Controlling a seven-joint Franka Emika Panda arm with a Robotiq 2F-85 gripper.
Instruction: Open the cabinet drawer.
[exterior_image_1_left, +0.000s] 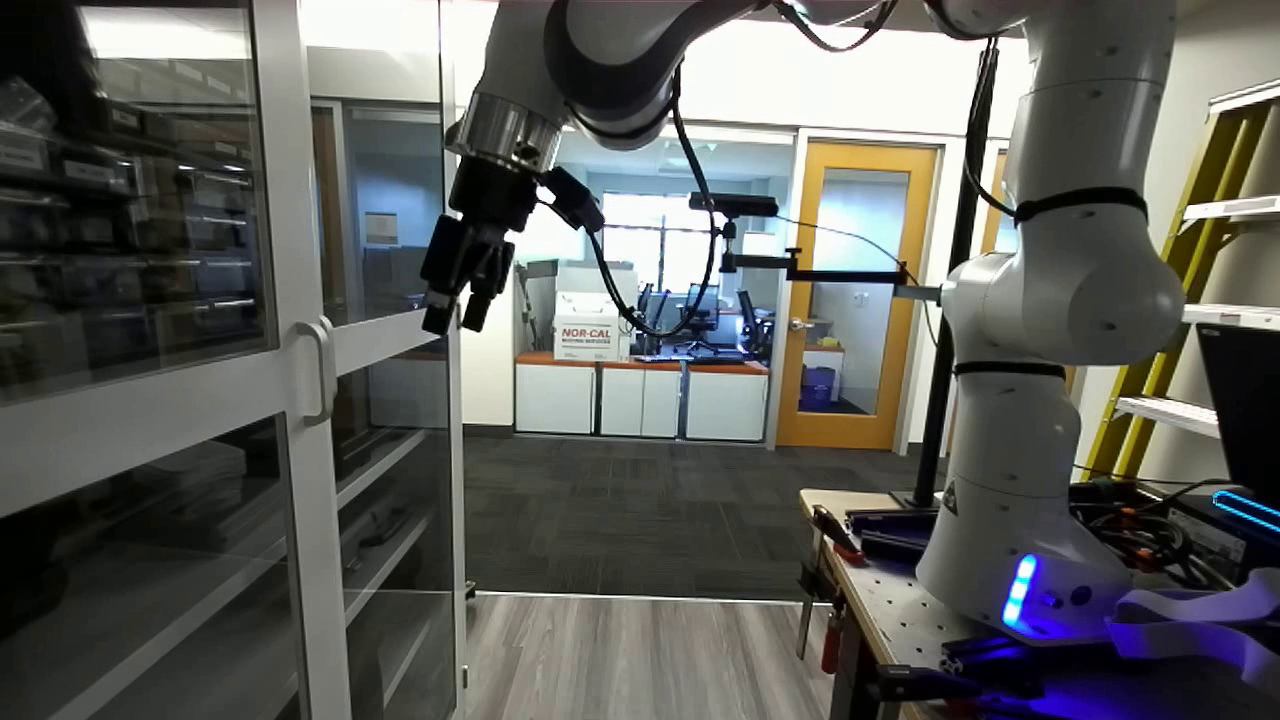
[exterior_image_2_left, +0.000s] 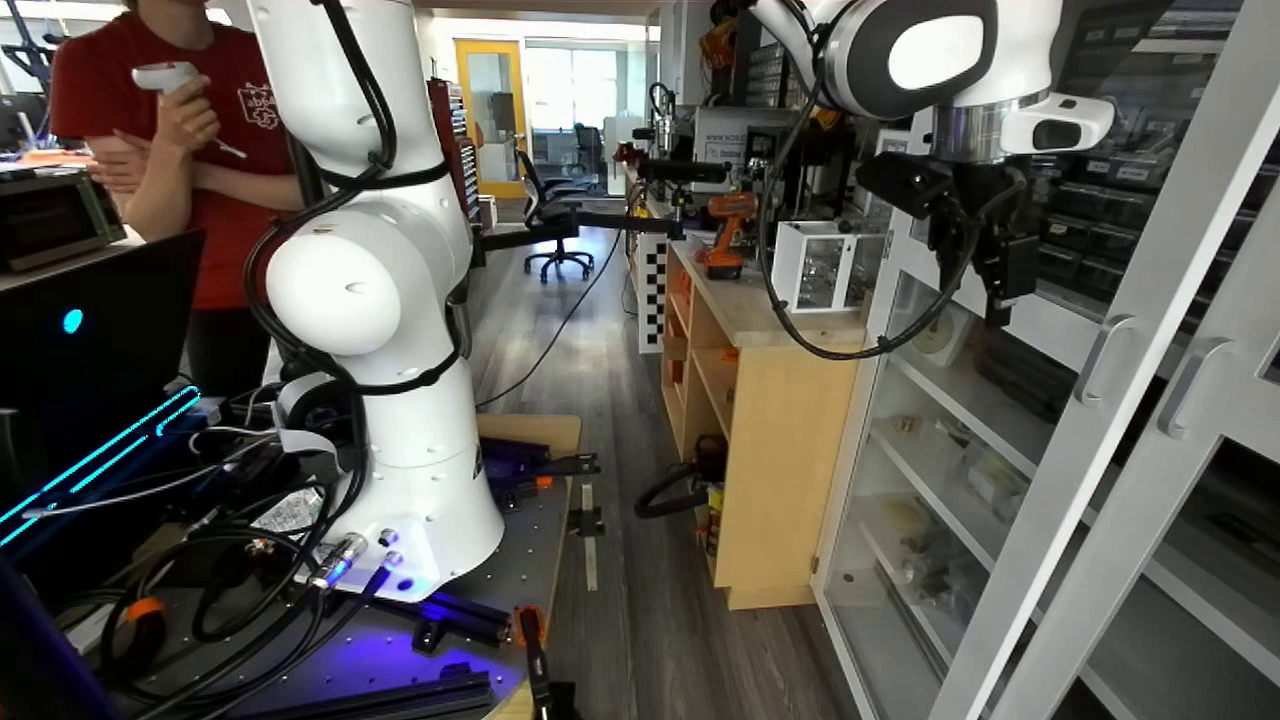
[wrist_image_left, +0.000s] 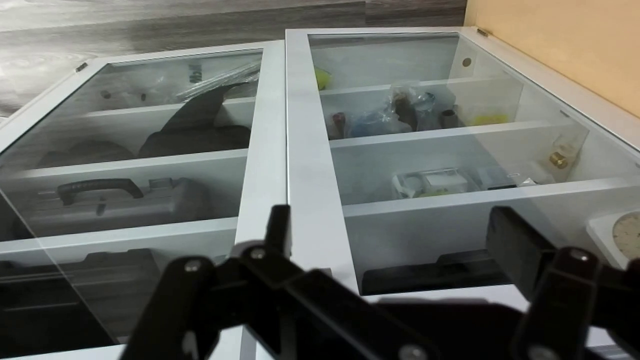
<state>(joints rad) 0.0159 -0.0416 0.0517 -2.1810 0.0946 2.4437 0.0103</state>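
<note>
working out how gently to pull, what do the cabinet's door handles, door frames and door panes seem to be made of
Door handles: perhaps satin-finished metal, going by the smooth grey surface and soft sheen; plastic is possible.
Door frames: smooth white coat, likely painted metal or wood; no grain shows.
Door panes: clear, glossy glass or acrylic; shelves show through and reflections lie across them.

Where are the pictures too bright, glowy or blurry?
In an exterior view, the window is washed-out white; in both exterior views, part of the table is lit blue; in the wrist view, the nearby end effector looks a little soft, while the cabinet behind it looks clearer.
</note>
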